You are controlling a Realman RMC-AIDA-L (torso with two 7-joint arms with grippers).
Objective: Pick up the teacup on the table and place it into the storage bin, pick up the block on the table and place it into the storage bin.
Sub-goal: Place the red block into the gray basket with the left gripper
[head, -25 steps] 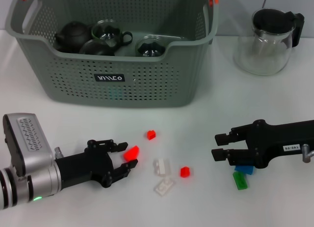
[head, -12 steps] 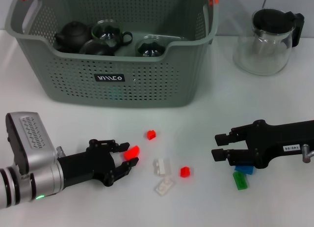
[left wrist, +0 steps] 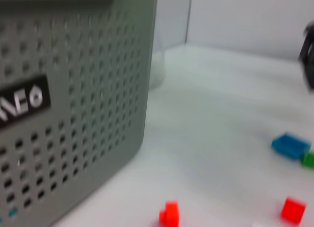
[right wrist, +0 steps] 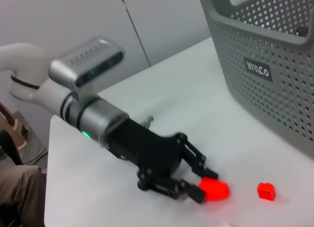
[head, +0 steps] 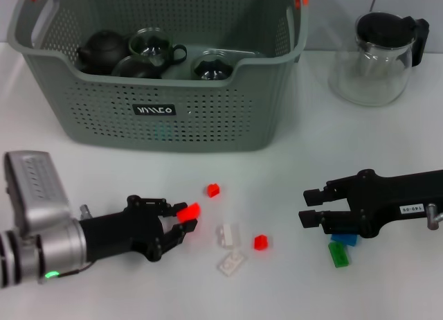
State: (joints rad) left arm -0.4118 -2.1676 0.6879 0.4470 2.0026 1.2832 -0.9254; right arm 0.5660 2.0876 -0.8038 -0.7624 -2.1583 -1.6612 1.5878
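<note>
My left gripper (head: 181,217) is shut on a bright red block (head: 187,212), low over the white table (head: 83,167) in front of the storage bin (head: 208,116). The right wrist view shows the same red block (right wrist: 214,189) pinched between the left gripper's (right wrist: 198,184) black fingers. Glass teacups (head: 156,46) and a dark teapot (head: 101,50) lie inside the bin. My right gripper (head: 309,206) rests open at the right, above a blue block (head: 344,239) and a green block (head: 338,254).
Loose on the table are a small red block (head: 213,190), another red block (head: 260,242) and two white blocks (head: 228,233). A glass pitcher (head: 377,57) with a black lid stands at the back right. The bin wall (left wrist: 73,114) fills the left part of the left wrist view.
The left gripper has closed on the red block and raised it slightly; the left forearm has shifted a little. The right arm has not moved.
</note>
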